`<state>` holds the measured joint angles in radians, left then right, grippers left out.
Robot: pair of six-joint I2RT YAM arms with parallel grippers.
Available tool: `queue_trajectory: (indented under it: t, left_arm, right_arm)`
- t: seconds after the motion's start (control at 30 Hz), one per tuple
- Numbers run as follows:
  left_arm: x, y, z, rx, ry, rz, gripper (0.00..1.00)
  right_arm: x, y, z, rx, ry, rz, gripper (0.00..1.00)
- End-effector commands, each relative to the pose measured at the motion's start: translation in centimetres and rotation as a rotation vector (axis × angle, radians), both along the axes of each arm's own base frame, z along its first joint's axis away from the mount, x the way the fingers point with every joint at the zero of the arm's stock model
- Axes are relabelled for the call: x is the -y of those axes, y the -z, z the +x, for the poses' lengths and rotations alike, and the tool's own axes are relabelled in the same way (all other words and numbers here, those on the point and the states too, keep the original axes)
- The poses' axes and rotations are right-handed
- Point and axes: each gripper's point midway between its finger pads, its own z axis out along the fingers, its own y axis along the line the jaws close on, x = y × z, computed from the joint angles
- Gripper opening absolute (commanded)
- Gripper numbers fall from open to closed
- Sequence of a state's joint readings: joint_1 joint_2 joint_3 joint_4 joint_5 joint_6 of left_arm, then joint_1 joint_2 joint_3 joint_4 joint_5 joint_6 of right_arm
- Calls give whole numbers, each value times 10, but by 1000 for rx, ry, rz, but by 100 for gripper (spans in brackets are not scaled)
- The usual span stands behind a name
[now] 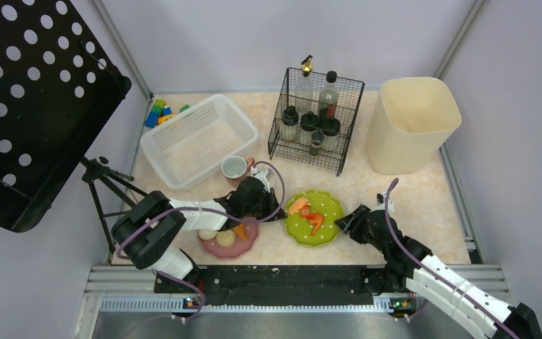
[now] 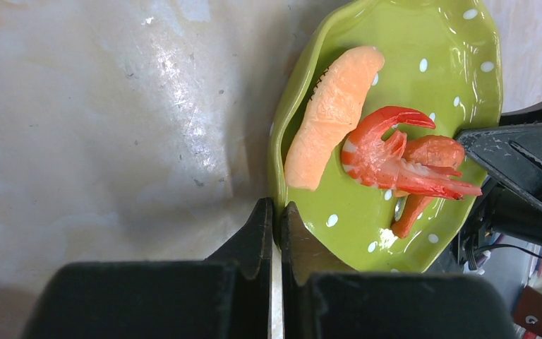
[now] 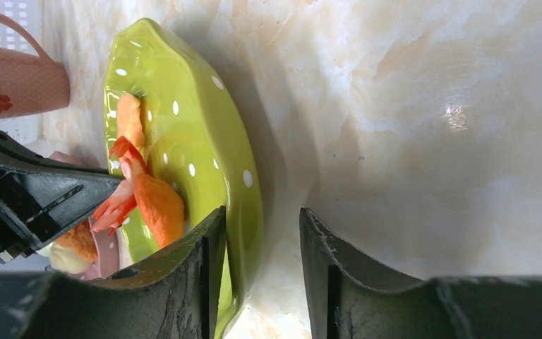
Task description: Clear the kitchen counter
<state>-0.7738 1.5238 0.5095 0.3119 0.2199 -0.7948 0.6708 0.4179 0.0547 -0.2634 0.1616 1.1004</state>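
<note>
Kitchen counter surface (image 1: 409, 198), pink-beige marble between metal rails, spreads out under both arms and carries a good deal.

The left hand (image 2: 276, 212) is clenched on the rim of a green plate (image 2: 430, 92) with white dots. Its fingers are almost together, with the rim pinched between them on the plate's 9 o'clock side. The right hand (image 3: 262, 219) stands released at the plate's 3 o'clock side. One of its fingers is over the rim and the other is outside it, low above the marble, with a plain gap between them.

On the plate lie a red shrimp (image 2: 388, 155), a pale orange fish slice (image 2: 332, 113) and another small orange piece I cannot name. The plate sits near the front edge, about the middle.

Just beside it at 9 o'clock is a pink plate (image 1: 248, 247) with cream rounds and an orange bit. At 11 o'clock a pink cup (image 1: 235, 168) stands against a white basket (image 1: 197, 141). At 12 o'clock a black wire rack (image 1: 349, 127) holds bottles (image 1: 328, 95), and at 2 o'clock stands a cream bin (image 1: 395, 152). Coloured blocks (image 1: 159, 113) lie at the basket's 10 o'clock, in the corner. A black perforated panel (image 1: 28, 99) hangs off the surface, out at 10 o'clock.
</note>
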Motion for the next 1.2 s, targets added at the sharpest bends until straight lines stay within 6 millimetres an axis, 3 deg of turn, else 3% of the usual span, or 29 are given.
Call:
queue_trajectory:
  t: [0.0,0.4,0.8,1.17]
  left_arm:
    - [-39,55,-23,-115,-42,184,0]
    - [-42,64,-29,-128,-40,182,0]
    - [-42,62,-30,-120,-36,173,0]
    - [-36,42,-23,-90,-20,166,0]
  right_arm:
    - [-4,-3,4,9,14,44,42]
    - [-25,-9,12,20,-8,148,42]
    - [-31,-6,12,19,-11,198,23]
    - [-43,-43,18,116,-56,285,8]
